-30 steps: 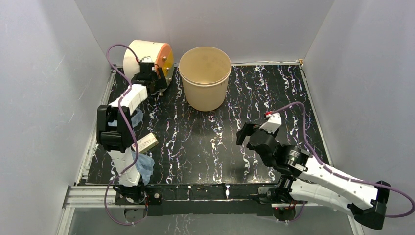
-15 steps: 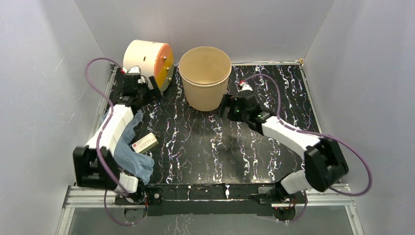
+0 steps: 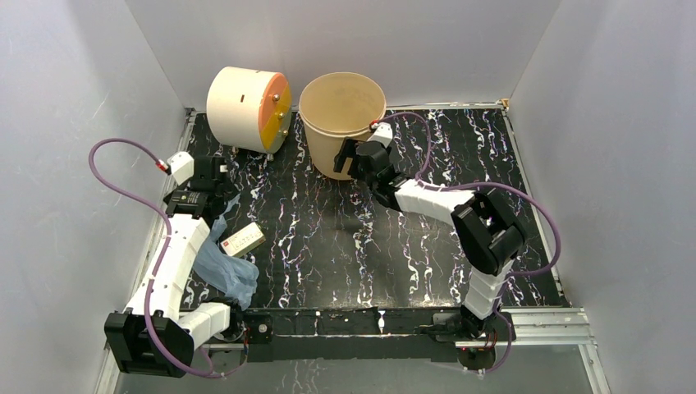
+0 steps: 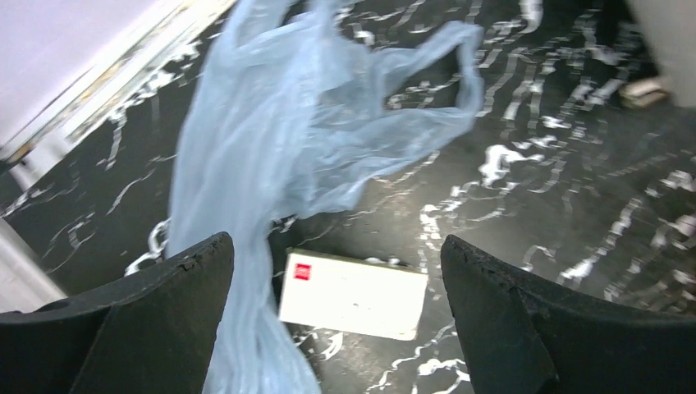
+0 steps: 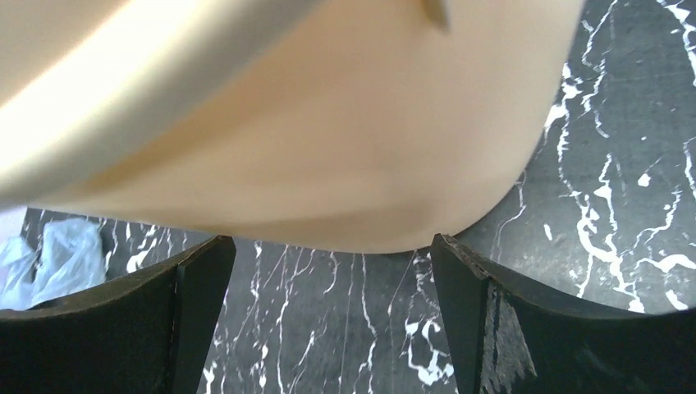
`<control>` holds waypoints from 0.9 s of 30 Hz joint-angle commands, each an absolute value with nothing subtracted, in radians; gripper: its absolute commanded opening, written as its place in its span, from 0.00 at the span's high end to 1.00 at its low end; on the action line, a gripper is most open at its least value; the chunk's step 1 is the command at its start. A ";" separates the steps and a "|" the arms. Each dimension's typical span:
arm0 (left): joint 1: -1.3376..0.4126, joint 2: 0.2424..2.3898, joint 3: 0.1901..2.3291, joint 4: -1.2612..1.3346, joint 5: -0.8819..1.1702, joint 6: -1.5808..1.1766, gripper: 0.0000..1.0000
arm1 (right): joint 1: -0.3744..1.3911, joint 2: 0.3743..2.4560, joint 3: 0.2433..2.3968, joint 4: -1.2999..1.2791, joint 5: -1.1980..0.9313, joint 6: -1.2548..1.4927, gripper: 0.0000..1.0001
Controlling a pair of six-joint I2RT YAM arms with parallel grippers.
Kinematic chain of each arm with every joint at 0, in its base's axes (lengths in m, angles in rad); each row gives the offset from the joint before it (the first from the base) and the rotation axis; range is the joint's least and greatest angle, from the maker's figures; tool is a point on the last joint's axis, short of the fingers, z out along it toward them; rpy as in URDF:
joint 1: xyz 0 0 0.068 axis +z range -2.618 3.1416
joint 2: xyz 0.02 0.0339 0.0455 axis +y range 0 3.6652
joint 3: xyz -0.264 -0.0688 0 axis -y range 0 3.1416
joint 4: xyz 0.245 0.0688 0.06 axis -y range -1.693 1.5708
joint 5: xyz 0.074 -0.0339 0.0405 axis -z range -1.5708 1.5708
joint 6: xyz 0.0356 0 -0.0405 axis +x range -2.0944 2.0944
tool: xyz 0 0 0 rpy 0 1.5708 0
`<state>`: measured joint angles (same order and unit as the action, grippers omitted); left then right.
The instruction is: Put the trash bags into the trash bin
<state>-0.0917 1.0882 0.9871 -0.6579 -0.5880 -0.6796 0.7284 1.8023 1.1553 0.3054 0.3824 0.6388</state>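
The trash bag [image 4: 271,139], a crinkled pale blue sheet of plastic, is seen spread on the black marbled tabletop [image 3: 353,246] along its left side, well apart from the trash bin [image 3: 324,148]. One loop handle is shown lying open towards the middle of the tabletop. A small white card box [image 4: 353,295] is seen just beside the bag, on its right.

The left hand [image 4: 335,246] is held above the bag and the box with its jaws set wide. Nothing is gripped between them.

The tan trash bin is pictured at the back of the tabletop, beside a cream drum with an orange face [image 3: 246,98] that lies on its side to the left. No part of the bag is seen inside the bin.

The right hand [image 5: 332,245] is stretched out to the bin's near wall, low down, with its jaws spread wide. The wall is seen filling the wrist view just ahead of the fingers. Whether the wall is touched cannot be told.
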 commanded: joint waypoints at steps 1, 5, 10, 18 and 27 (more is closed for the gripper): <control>-0.078 1.067 0.968 -0.837 -0.781 -0.826 0.06 | 0.693 1.833 1.233 0.363 0.533 0.632 0.01; -0.048 1.065 0.917 -0.832 -0.745 -0.882 0.05 | 0.661 1.821 1.226 0.321 0.447 0.620 0.01; 0.062 1.091 0.885 -0.807 -0.668 -0.883 0.05 | 0.660 1.695 1.130 0.285 0.278 0.619 0.01; 0.256 1.156 0.751 -0.704 -0.513 -0.880 0.06 | 0.660 1.548 1.047 0.119 0.144 0.630 0.01; 0.285 1.128 0.574 -0.519 -0.429 -0.889 0.25 | 0.660 1.457 1.037 -0.053 0.074 0.628 0.01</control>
<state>0.2703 1.1641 0.6075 -0.5858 -0.4496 -0.8757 0.6575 1.5177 1.0355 0.0315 0.1116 0.6289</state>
